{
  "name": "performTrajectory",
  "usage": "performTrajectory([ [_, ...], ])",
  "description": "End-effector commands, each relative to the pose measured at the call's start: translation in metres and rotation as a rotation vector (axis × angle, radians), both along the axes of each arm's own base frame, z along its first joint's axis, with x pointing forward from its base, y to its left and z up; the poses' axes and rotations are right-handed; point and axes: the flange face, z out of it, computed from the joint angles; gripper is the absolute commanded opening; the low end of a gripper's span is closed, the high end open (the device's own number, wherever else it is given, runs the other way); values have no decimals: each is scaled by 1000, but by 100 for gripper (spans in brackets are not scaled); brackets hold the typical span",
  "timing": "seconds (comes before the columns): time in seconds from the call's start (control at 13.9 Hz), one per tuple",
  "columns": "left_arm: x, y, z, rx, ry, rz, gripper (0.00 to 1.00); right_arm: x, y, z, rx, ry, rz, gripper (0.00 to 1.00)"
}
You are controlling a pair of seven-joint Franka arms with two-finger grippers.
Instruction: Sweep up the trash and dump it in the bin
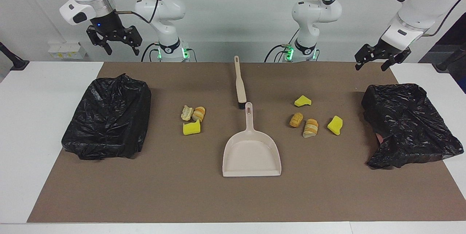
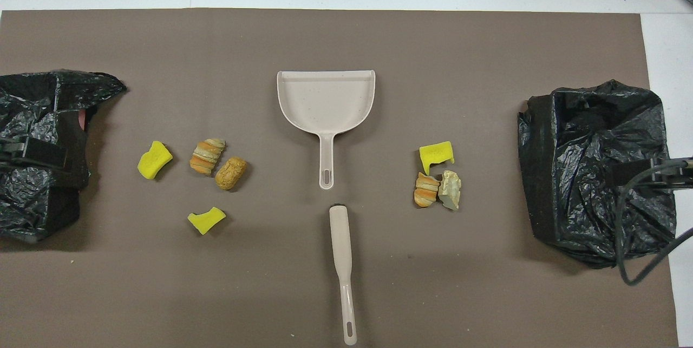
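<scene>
Both arms wait raised at the two ends of the desk (image 1: 51,125), nothing held. The right pincer (image 1: 117,44) hangs w/ fingers spread above the black-bagged bin (image 1: 109,117) at its end; the left pincer (image 1: 378,59) hangs spread too, above the other bagged bin (image 1: 407,125). The brush (image 1: 239,83) lies roughly midway betw. the two pincers, flat on the brown mat (image 1: 182,190), long axis running straight away from the robots: hanging-hole handle end toward them, dark bristle end pointing at the dustpan (image 1: 252,150). The dustpan sits in line w/ it, farther out, handle tip just short of the bristles and not touching, open lip facing away from the robots. Trash is in two clusters beside the tools. Toward the right pincer: a yellow sponge chunk (image 1: 192,127), a striped bread piece (image 1: 199,113) and a pale crust piece (image 1: 187,112), bunched together. Toward the left pincer: two sponge chunks (image 1: 302,100) and (image 1: 335,125), w/ a brown roll (image 1: 296,119) and a striped roll (image 1: 311,127) beside them. Judgement: no sweeping begun yet; neither arm is clearly nearer to the brush, so either could take it, coming down and inward, jaws across the handle's narrow width since it points at the robots. The other arm would likely need the dustpan handle, same axis.
</scene>
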Motion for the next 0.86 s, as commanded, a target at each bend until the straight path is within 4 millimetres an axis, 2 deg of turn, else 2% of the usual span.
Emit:
performTrajectory([
  [0.0,-4,0,2,12,1,-14,100,-5,-5,0,-4,3,27,100],
  [0.36,-5,-5,-1,9,10,-20,100,-4,-5,0,-4,3,27,100],
  [0.58,-10,-11,-20,-2,45,-29,100,-4,-5,0,-4,3,27,100],
  [0.79,-20,-35,-37,-22,43,-57,100,-4,-6,0,-3,3,26,100],
])
